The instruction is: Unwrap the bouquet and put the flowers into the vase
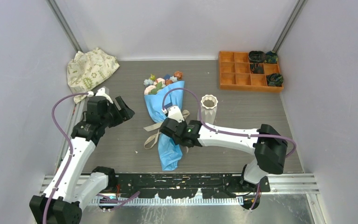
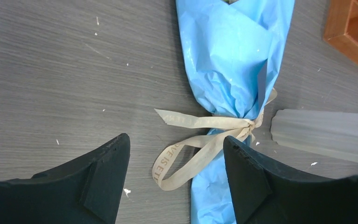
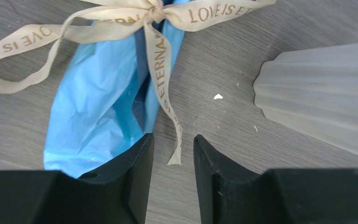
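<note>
The right gripper's [image 3: 172, 140] fingers stand narrow, with a slim gap between them. The printed tail of the beige ribbon [image 3: 161, 60] ends in that gap and is not clamped. The one bouquet [image 3: 98, 107] lies flat on the table. Its crumpled blue paper foot disappears behind one finger, and the bow's knot sits straight ahead of the tips. Off to the side of the other finger, apart from it, is the single vase [image 3: 321, 98], white, matte and ridged.

The left gripper's [image 2: 175, 140] fingers are spread wide and hold nothing. A ribbon loop lies between and just ahead of them on the grey wood-grain table [image 2: 51, 70]. The flowers [image 1: 163, 80] cluster at the cone's far end. Farther off are one orange compartment tray [image 1: 242, 87] and one crumpled printed cloth [image 1: 89, 70].
</note>
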`<state>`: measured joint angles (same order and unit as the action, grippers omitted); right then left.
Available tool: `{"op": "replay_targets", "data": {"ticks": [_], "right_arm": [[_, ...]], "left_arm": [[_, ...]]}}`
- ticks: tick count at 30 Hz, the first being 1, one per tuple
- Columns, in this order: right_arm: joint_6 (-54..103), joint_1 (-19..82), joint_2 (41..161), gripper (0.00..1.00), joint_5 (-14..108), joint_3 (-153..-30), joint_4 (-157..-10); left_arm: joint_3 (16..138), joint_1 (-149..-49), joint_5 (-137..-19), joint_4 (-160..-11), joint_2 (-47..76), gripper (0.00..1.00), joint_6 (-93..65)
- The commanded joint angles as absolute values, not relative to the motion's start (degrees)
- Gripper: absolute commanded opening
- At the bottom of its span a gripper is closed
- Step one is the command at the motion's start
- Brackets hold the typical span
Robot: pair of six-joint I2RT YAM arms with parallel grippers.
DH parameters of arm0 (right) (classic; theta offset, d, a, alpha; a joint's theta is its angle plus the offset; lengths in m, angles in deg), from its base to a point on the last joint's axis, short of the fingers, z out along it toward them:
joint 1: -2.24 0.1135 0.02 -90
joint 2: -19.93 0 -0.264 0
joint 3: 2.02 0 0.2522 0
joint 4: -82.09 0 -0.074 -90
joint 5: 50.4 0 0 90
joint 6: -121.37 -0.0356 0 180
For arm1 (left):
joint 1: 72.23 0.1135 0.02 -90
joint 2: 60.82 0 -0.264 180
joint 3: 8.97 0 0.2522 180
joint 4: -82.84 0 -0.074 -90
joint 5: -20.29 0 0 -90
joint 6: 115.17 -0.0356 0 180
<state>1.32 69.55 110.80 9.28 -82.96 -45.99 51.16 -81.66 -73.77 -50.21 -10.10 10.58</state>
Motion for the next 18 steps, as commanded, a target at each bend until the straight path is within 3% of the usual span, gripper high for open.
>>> {"op": "replay_targets", "data": {"ticks": [1, 18], "right_arm": [[-1.7, 66.9, 106.9, 0.41, 12.5, -79.5, -54.2], [-2.8, 64.3, 113.6, 0.41, 16.6, -74.2, -60.2]], "left_arm": [[51.3, -82.1, -75.2, -55.1, -12.0, 0.73, 11.7], [51.2, -84.4, -75.5, -58.6, -7.0, 0.72, 12.6]]}}
